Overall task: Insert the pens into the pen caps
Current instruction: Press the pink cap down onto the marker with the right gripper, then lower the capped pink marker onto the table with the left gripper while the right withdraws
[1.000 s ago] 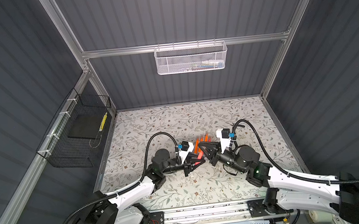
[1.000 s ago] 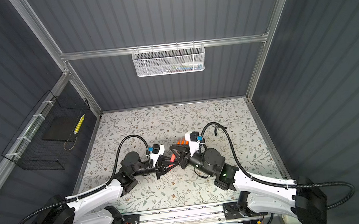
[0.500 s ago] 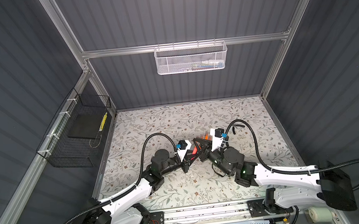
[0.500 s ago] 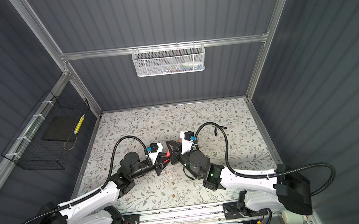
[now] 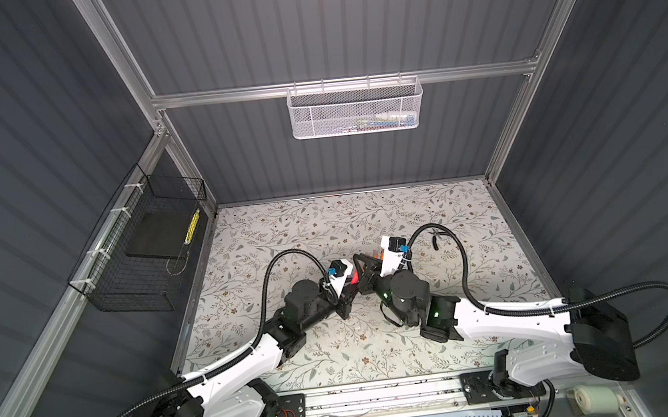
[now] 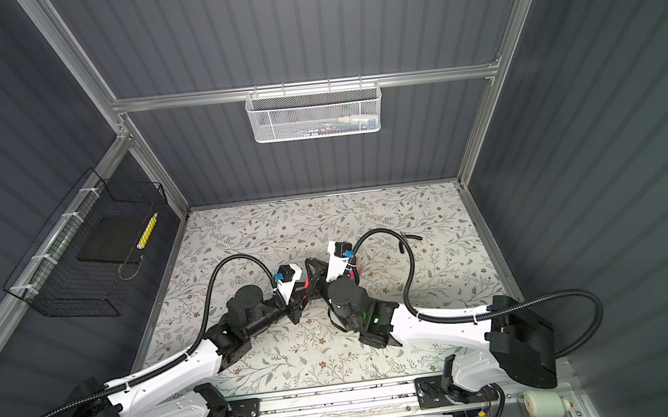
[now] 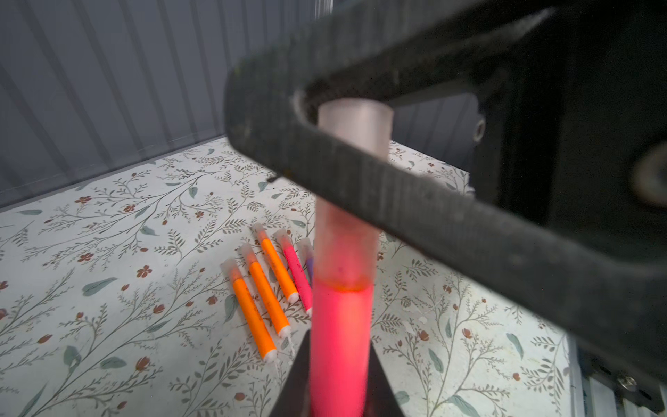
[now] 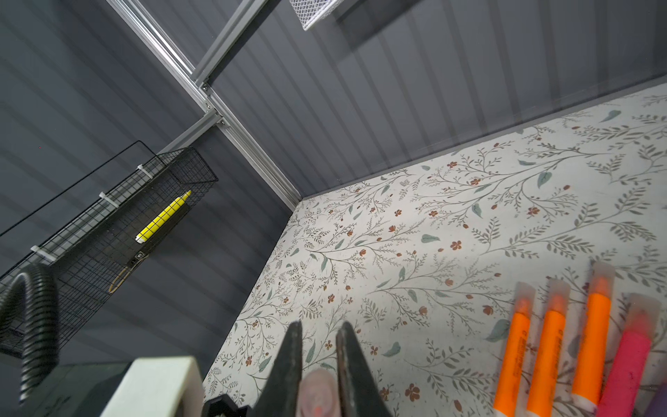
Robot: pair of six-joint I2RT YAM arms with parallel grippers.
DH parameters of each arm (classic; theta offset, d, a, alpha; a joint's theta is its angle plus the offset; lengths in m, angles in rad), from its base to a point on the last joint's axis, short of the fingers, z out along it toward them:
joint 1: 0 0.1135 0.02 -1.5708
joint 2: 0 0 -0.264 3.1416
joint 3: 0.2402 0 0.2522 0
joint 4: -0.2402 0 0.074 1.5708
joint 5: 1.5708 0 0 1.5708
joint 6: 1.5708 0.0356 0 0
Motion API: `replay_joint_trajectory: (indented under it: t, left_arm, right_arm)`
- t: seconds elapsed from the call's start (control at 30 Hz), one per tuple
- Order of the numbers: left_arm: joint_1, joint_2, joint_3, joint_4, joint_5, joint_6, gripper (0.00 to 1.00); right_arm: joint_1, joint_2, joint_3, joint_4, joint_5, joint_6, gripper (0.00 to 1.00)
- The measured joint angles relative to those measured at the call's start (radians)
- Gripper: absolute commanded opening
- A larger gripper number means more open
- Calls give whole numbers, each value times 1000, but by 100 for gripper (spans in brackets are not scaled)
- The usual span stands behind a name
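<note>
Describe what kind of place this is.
Probably a lab robot cell: grey ribbed walls on an aluminium frame, left arm and right arm mounted on a front rail, floral-covered table as the workspace.

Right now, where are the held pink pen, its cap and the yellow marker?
Pink pen (image 7: 339, 343): left wrist view, barrel.
Cap (image 7: 355, 122): left wrist view, end away from the pen.
Yellow marker (image 8: 162, 218): right wrist view, mid-body.
</note>
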Motion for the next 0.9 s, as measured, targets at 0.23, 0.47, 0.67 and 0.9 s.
replay_joint_trajectory:
  t: [0.23,0.47,0.67,0.9]
  left_arm:
    - [18,0,2,-57,71,-27,0]
    - [133,-9,13,-90,419,-104,0]
    - [147,-35,13,-54,504,-120,0]
    - [160,-35,11,-17,494,-121,0]
  right_arm:
    - [0,11,-82,142,-48,-9,0]
    - [3,6,-188,370,-134,-54,0]
    - [34,-21,-198,428,-119,-98,0]
    - [41,-38,-122,283,-55,-84,28]
